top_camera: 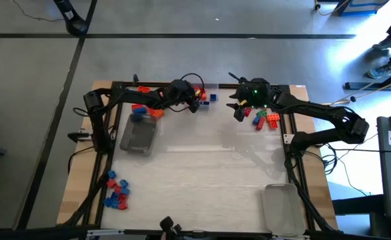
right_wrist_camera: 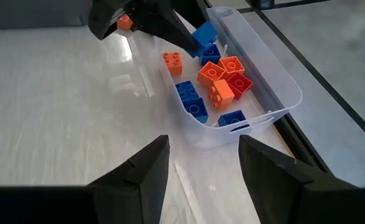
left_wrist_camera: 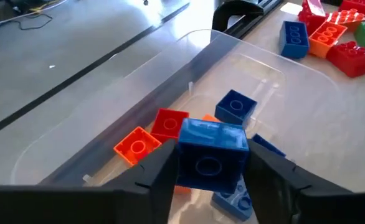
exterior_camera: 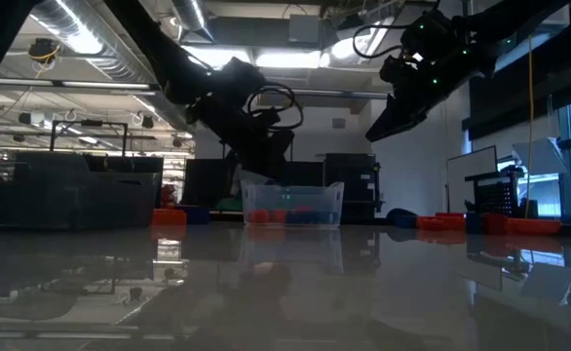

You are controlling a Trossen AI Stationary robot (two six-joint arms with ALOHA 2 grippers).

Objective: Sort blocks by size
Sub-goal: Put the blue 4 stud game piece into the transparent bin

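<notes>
The left gripper (left_wrist_camera: 210, 171) hangs over a clear tray (left_wrist_camera: 170, 74) at the top centre of the high view, its two dark fingers (left_wrist_camera: 161, 171) set against the sides of a blue block (left_wrist_camera: 212, 152), so it is grasping that block above the tray's inside; the block is squarish, with a round socket on the face turned to the left wrist camera. In the right wrist view the same blue block (right_wrist_camera: 203, 34) shows pinched at the tip of the left gripper (right_wrist_camera: 192, 37), just over the tray's far end. The right gripper (right_wrist_camera: 201, 165) stands released, its fingers (right_wrist_camera: 146, 168) well apart with nothing between them, raised off the table near the tray; in the high view it sits right of centre at the top (top_camera: 239, 110), and in the low view it hangs high in the upper right (exterior_camera: 388, 122). Inside the tray lie loose blocks (right_wrist_camera: 217, 81) in red, orange and blue, some tipped on their sides. More blocks lie on the table in the high view: a red, orange, blue and green heap (top_camera: 265, 120) just right of the right gripper, a red and blue heap (top_camera: 117, 193) at the lower left, and a few orange and blue ones (top_camera: 145, 110) by the left arm
</notes>
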